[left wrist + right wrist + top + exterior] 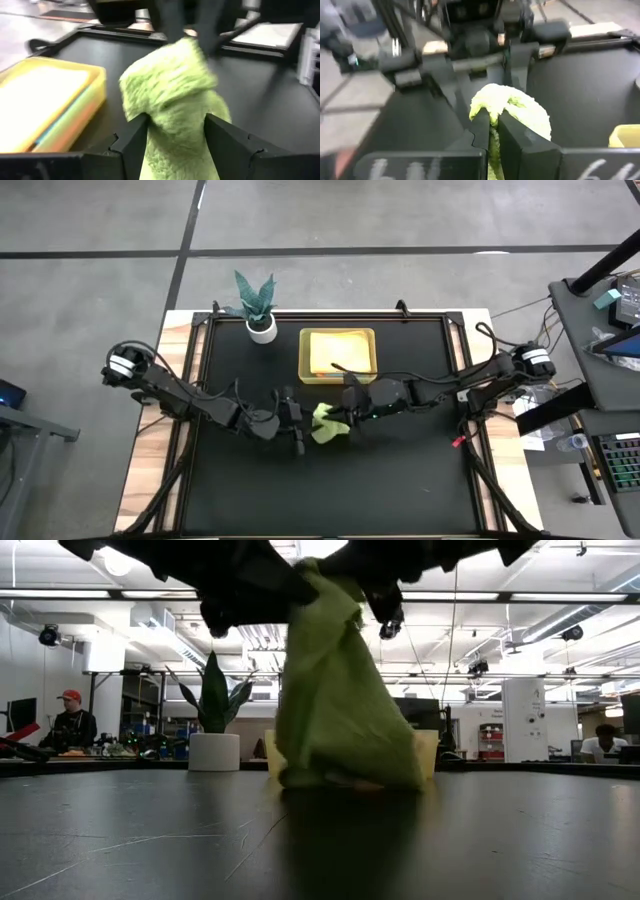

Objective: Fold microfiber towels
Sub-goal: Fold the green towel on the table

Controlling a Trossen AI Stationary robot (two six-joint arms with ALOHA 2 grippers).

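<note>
1. Lime green towel (328, 423) hangs mid-counter, bunched into a tall drape; its lower edge rests on the black counter (400, 490), its top is held up between the two arms.
2. Right pincer (492, 131): fingers pressed together, clamped on the towel's upper fold.
3. Left pincer (174, 135): fingers apart, one on each side of the towel, with cloth filling the gap; grip not certain.
4. Just behind the towel, a yellow bin (338, 355) holds flat stacked cloths, with orange and teal edges showing at the side.
5. Farther back, left of the bin, a potted plant (258, 308) stands at the counter's rear edge.
6. Beyond the counter, people sit at desks.
</note>
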